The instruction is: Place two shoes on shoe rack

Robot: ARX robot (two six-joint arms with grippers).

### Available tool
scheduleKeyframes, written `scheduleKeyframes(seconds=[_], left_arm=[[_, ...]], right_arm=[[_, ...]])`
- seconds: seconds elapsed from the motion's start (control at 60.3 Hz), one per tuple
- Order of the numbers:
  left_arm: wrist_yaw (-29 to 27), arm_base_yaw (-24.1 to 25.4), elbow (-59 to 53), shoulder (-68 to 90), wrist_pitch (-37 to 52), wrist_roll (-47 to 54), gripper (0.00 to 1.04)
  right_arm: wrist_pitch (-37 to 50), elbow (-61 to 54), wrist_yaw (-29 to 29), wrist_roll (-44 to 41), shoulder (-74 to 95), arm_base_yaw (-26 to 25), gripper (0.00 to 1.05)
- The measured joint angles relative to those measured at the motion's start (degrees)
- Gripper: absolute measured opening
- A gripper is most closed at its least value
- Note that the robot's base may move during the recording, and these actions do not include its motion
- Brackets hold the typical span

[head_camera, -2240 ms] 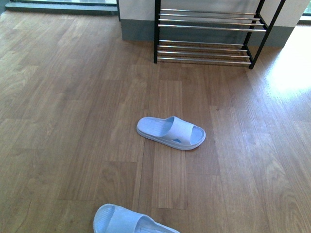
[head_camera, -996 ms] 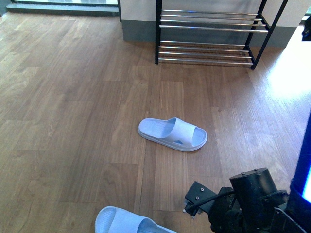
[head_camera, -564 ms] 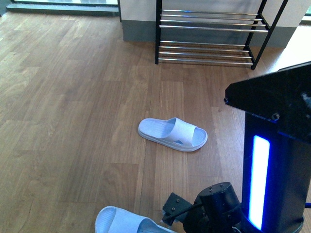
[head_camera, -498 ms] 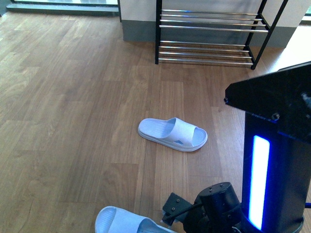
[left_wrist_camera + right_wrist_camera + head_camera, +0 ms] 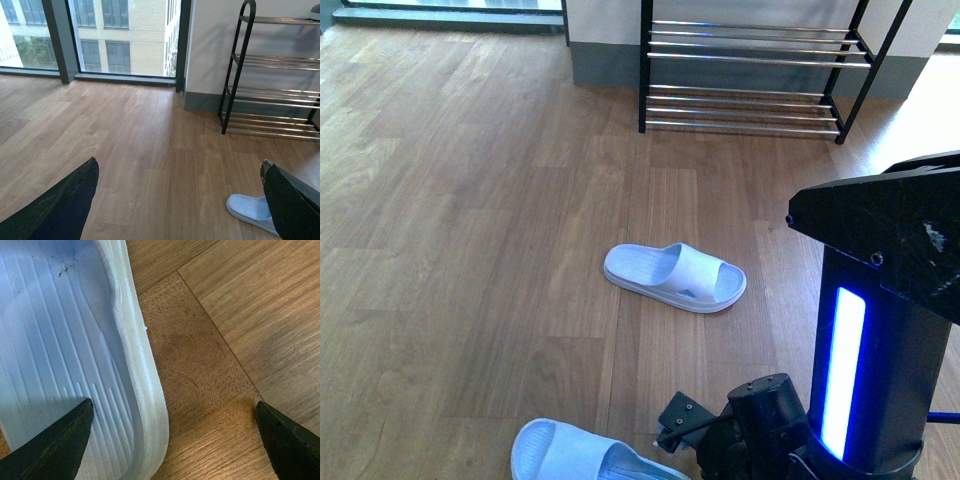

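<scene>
Grasp step: right fingers (image 5: 55,450) hang wide open, empty, astride the near slipper (image 5: 60,330) rim; closing should follow.

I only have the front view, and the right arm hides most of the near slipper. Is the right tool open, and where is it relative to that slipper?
Observer: It's open. In the right wrist view the right tool straddles the side rim of the near slipper, with one finger over the ribbed footbed and the other over bare floor.
Operator: Is it gripping yet?
Observer: No. The rim lies in the gap, apart from both fingertips.
Operator: And the left tool? It's out of my picture.
Observer: The left wrist view shows the left tool open and empty, held above the floor and facing the shoe rack.
</scene>
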Motion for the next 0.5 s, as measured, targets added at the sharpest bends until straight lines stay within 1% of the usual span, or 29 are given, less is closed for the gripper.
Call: scheduleKeyframes(seconds=[0.1, 0.166, 0.265, 0.498], left_arm=[[-0.02, 0.0, 0.0, 0.0, -0.02, 0.0, 0.95], [-0.02, 0.0, 0.0, 0.0, -0.02, 0.0, 0.95], [0.0, 0.0, 0.0, 0.0, -0.02, 0.0, 0.95], [-0.02, 0.0, 0.0, 0.0, -0.02, 0.0, 0.95]], right_arm=[[0.11, -0.63, -0.92, 1.51, -1.14, -1.49, 0.95], [1.09, -1.79, 1.9, 5.38, -2.91, -2.36, 0.95], [1.18, -2.82, 2.73, 7.89, -5.31, -3.15, 0.95], [1.14, -4.68, 2.19, 7.17, -8.28, 0.02, 0.95]])
